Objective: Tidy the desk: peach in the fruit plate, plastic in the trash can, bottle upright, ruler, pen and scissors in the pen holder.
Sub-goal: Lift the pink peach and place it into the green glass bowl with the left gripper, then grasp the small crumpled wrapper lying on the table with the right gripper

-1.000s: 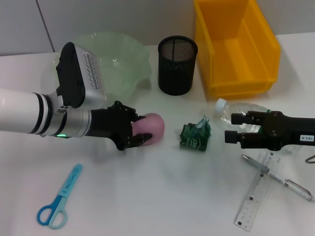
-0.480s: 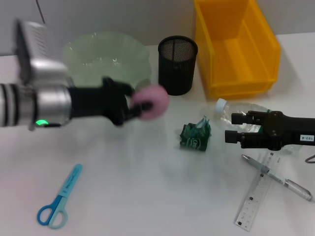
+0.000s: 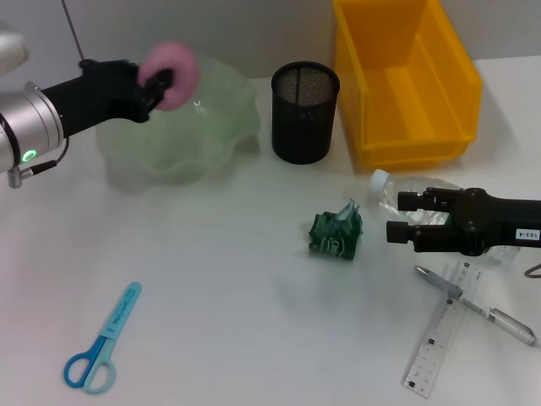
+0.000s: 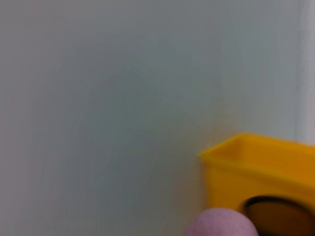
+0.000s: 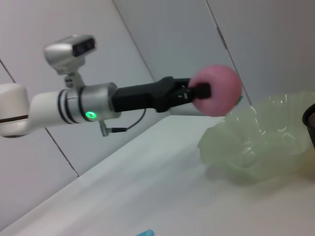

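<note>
My left gripper [image 3: 161,83] is shut on the pink peach [image 3: 173,71] and holds it in the air over the back rim of the pale green fruit plate [image 3: 182,135]. The right wrist view shows the peach [image 5: 216,90] above the plate [image 5: 261,142]. The clear bottle [image 3: 423,194] lies on its side at the right, and my right gripper [image 3: 404,217] hangs open just over it. Crumpled green plastic [image 3: 336,233] lies mid-table. The ruler [image 3: 439,338] and pen [image 3: 475,304] lie crossed at the front right, the blue scissors [image 3: 101,340] at the front left.
A black mesh pen holder [image 3: 304,110] stands at the back centre. The yellow bin [image 3: 406,80] stands to its right and also shows in the left wrist view as a yellow bin [image 4: 266,172] behind the peach [image 4: 221,223].
My left gripper has lifted the peach off the table and carried it up and back to the left, over the fruit plate. The right arm has stayed put.
</note>
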